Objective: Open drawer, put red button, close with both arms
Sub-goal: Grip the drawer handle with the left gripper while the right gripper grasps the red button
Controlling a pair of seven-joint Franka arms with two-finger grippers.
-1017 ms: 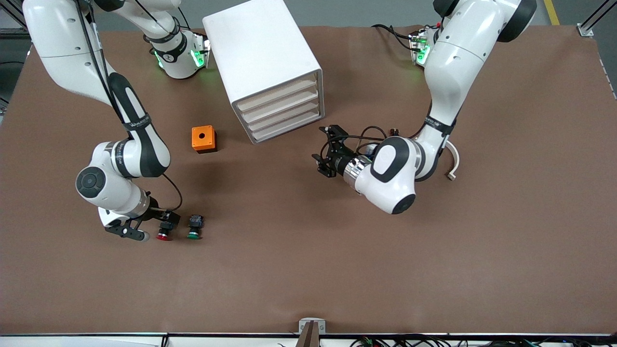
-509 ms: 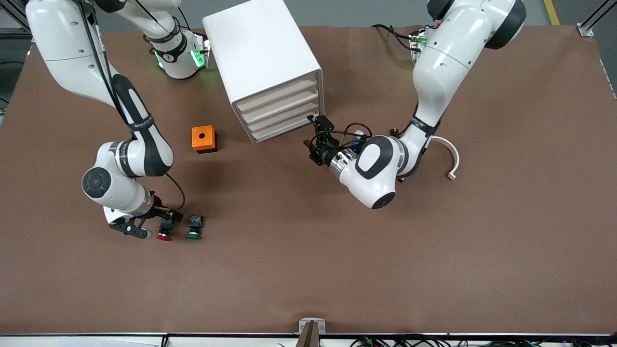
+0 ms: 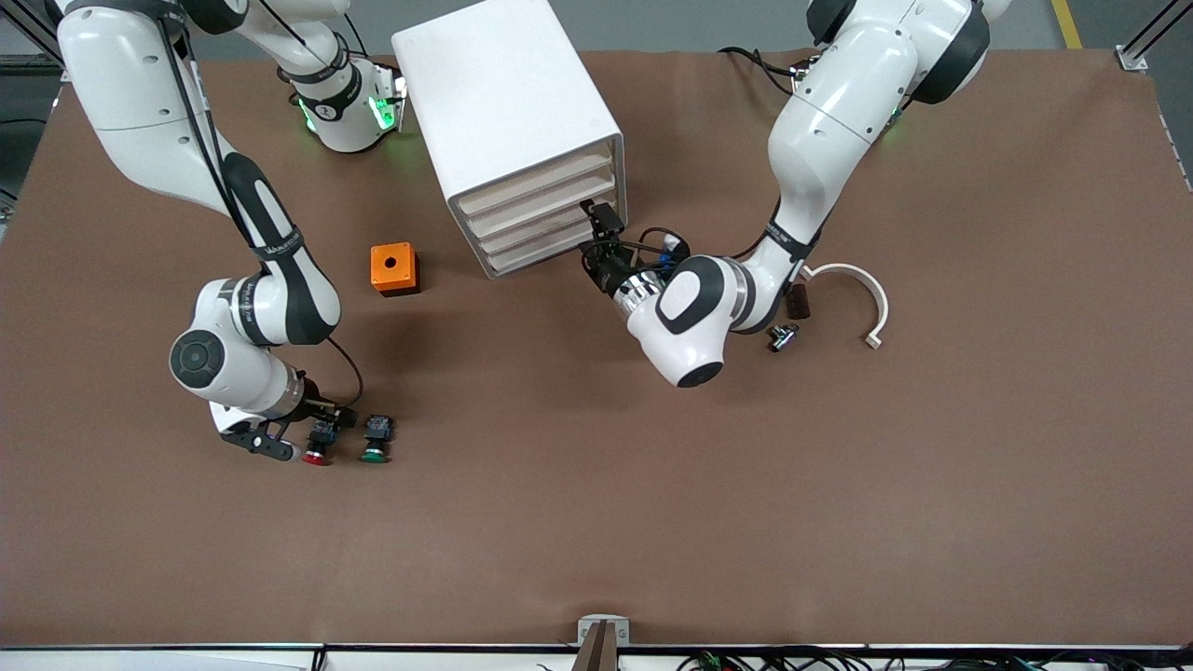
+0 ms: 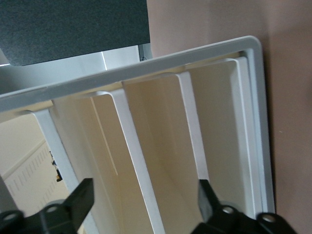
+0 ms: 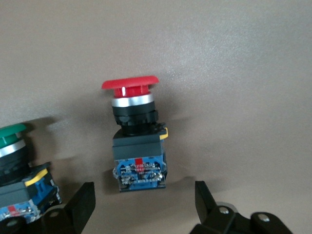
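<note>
The white cabinet (image 3: 508,102) holds four stacked drawers (image 3: 545,219) with beige fronts, all shut. My left gripper (image 3: 596,239) is open right at the drawer fronts, near the cabinet's corner toward the left arm's end. In the left wrist view its fingers (image 4: 80,200) straddle the drawer fronts (image 4: 161,146) close up. The red button (image 3: 316,452) lies on its side on the table beside the green button (image 3: 376,450). My right gripper (image 3: 296,436) is open, low over the red button's body. In the right wrist view (image 5: 144,204) the red button (image 5: 135,139) lies just ahead of the open fingers.
An orange box with a hole (image 3: 393,268) stands between the cabinet and the buttons. A white curved piece (image 3: 865,296), a small black switch (image 3: 781,336) and a brown piece (image 3: 798,301) lie beside the left arm. The green button (image 5: 13,161) shows at the right wrist view's edge.
My left gripper has moved across the table up to the drawer fronts, uncovering the black switch and brown piece. My right gripper has shifted slightly toward the red button.
</note>
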